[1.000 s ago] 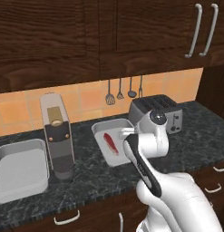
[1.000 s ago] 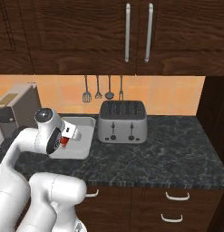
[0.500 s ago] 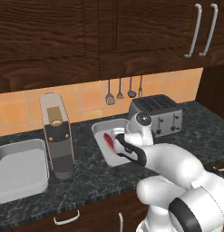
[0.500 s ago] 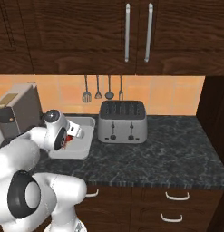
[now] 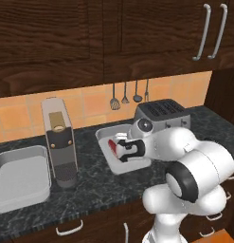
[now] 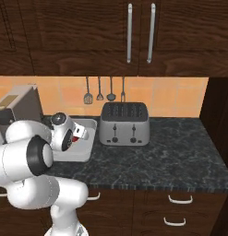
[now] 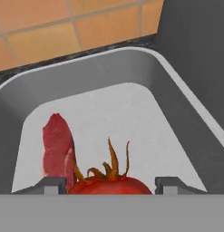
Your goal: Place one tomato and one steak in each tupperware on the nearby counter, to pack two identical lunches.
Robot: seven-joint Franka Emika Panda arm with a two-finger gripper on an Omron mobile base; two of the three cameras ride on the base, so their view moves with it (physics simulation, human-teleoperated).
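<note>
A grey tupperware [image 7: 177,86] lies on the black counter [image 5: 94,190] beside the toaster, with a red steak [image 7: 56,145] flat on its floor at the left. My gripper [image 7: 112,186] hangs just above the inside of this tupperware [image 5: 119,167], and its two fingertips flank a red tomato [image 7: 109,183] with a dried brownish stem. From the right base camera the tomato [image 6: 77,133] is a red spot at the gripper [image 6: 79,133] over the tupperware [image 6: 83,154]. A second, empty tupperware [image 5: 21,178] lies at the counter's far left.
A tall coffee machine [image 5: 59,142] stands between the two tupperwares. The toaster [image 6: 123,123] sits right of the near tupperware. Utensils [image 5: 124,97] hang on the orange tiled wall. Dark drawers with silver handles [image 6: 179,199] run under the counter.
The arm has folded forward and down, bringing the hand with the tomato low over the tupperware that holds the steak. The steak has not moved.
</note>
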